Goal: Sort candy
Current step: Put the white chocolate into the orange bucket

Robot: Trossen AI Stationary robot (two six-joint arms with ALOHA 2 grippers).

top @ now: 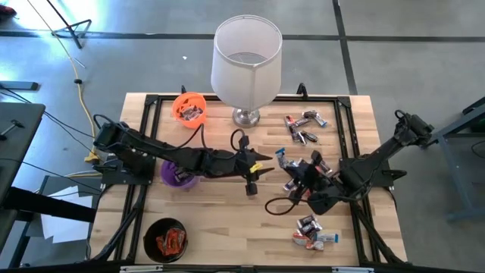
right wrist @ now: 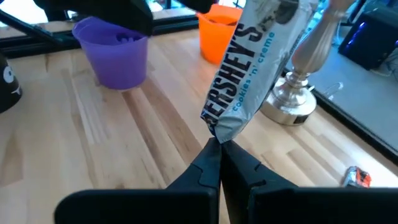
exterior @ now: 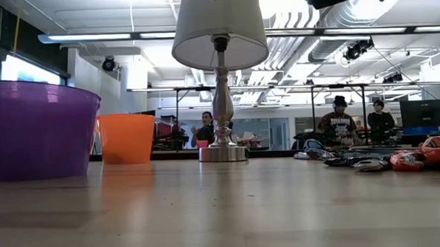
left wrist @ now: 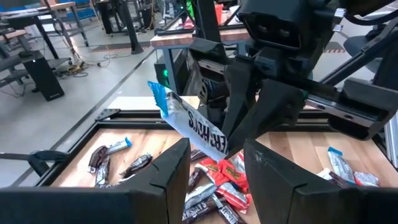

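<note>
Right tool — clamped on candy

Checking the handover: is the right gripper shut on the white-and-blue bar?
Shut: the right gripper has its dark fingers pinched together on the white-and-blue wrapped candy bar.

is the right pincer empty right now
No, the right pincer is shut on the end of a white Hershey's cookies 'n' creme bar, held up above the wooden table.

Both arms are matte black, built of boxy angular links. The left arm carries a looping black cable at its wrist; the right arm trails a black cable loop at lower centre. Fingers are flat, wedge-shaped, black.
</note>
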